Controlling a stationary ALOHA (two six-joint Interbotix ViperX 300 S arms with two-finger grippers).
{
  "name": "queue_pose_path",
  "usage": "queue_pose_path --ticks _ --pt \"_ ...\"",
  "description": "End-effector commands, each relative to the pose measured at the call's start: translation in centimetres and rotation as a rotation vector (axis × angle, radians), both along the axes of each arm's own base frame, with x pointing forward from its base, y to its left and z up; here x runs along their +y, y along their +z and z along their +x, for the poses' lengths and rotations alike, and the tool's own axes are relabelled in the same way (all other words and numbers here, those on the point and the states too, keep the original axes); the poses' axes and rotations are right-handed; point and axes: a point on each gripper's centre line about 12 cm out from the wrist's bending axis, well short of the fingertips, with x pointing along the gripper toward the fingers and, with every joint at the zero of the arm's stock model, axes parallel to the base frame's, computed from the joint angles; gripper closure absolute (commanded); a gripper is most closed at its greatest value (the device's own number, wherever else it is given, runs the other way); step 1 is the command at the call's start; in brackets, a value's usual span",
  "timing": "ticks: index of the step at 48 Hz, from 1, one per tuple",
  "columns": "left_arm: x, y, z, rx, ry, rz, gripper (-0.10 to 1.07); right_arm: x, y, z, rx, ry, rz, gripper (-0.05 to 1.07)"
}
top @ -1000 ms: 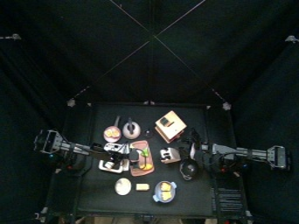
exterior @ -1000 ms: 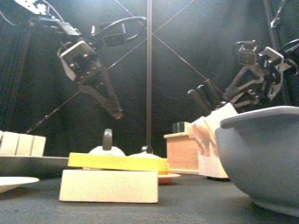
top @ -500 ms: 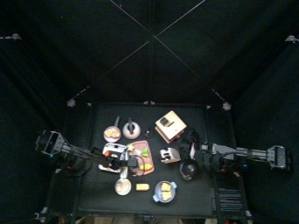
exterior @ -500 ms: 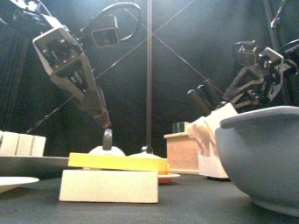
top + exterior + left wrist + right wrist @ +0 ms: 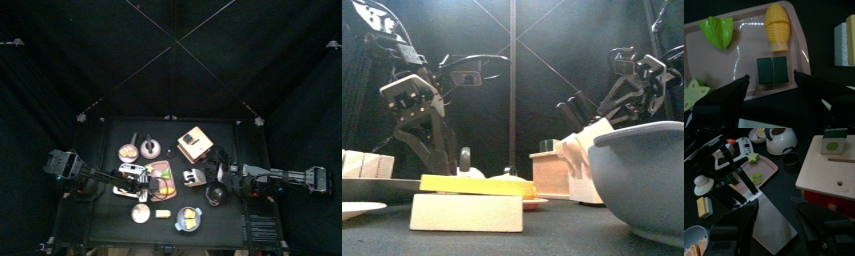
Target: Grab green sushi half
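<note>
I log the left gripper point(image 5: 771, 85) with jaws spread wide, poised above the green sushi half point(image 5: 771, 70), which lies flat on the pink tray point(image 5: 801, 47) between the two jaws as the wrist camera sees it, just beside the corn cob point(image 5: 777, 26); a green leaf point(image 5: 719, 31) and a star-shaped slice point(image 5: 695, 93) share the tray. Progress, as I judge it: approach lined up, nothing pinched yet; descent, closing and lift remain. Right gripper point(image 5: 763, 210): hanging apart from the tray over the table's right side, jaws spread, holding nothing. Surface: small black table point(image 5: 114, 215), crowded, with a wooden box point(image 5: 195, 143), a white teapot point(image 5: 785, 138), a blue-grey bowl point(image 5: 647, 175) and a yellow-topped block point(image 5: 469, 200) near the front edge. Room: black curtains on every side
</note>
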Motion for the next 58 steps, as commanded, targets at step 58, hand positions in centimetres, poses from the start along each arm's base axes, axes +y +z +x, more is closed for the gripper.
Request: queue_pose_path --ticks 58 --pt "0.4 0.85 1.05 -0.034 -0.012 0.019 0.19 -0.15 0.79 0.35 -0.025 0.001 -0.011 0.15"
